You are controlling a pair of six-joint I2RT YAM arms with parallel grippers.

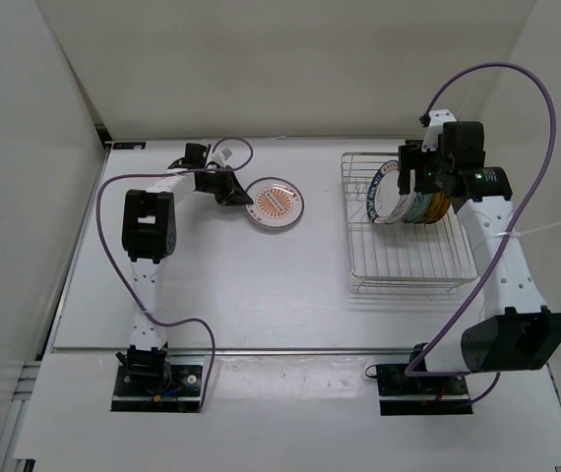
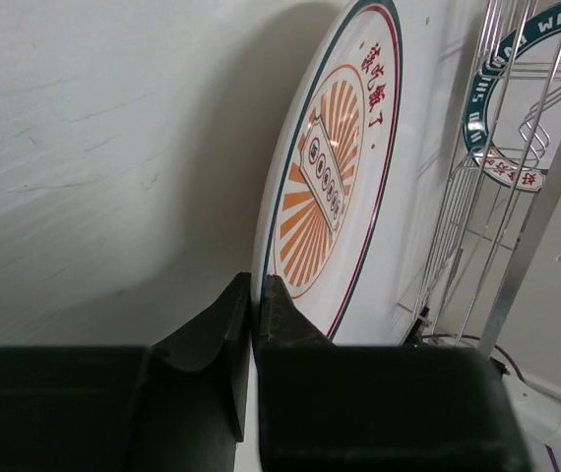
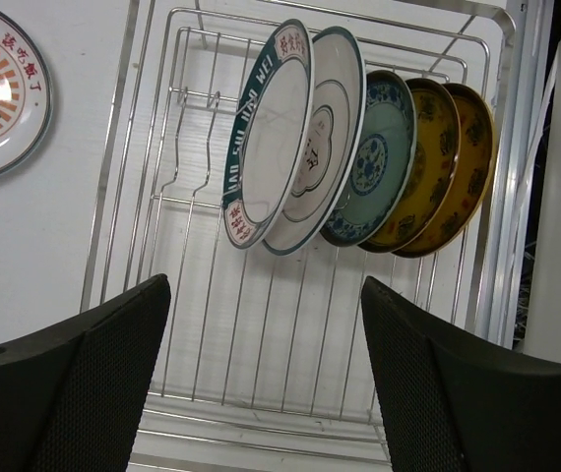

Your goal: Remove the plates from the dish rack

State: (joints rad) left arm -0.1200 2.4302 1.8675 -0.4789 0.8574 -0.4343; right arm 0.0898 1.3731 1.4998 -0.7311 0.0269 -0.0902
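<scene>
The left gripper (image 2: 254, 300) has its fingers (image 2: 279, 315) pinched narrow on the rim of the orange plate (image 2: 332, 187). This plate lies flat on the table (image 1: 212, 285), and the rack (image 1: 399, 261) is beyond it, well apart. The right gripper (image 3: 263, 290) holds nothing and its fingers (image 3: 93, 364) are wide apart. Ahead of them five plates stand on edge in the rack, close in a row: a dark-rimmed plate (image 3: 266, 138), a grey-motif plate (image 3: 325, 147), a teal plate (image 3: 379, 157) and two gold plates (image 3: 428, 162).
</scene>
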